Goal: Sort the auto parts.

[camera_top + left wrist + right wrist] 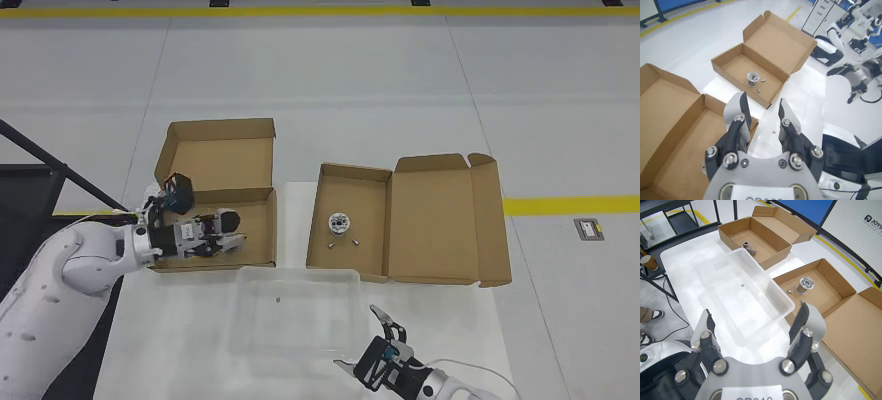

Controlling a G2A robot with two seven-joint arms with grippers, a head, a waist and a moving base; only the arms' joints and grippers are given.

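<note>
Two open cardboard boxes stand behind a clear plastic bin that holds one tiny metal piece. The left box has a flanged metal part in it. In the right box a round cylindrical part stands beside two small screws. My left gripper hangs open over the left box's front, nothing between its fingers. My right gripper is open and empty near the table's front edge, just in front of the bin's right end.
The right box's lid lies flat to the right on the white table. A paper cup stands on a black rack beyond the table's left end. Cables trail on the floor there.
</note>
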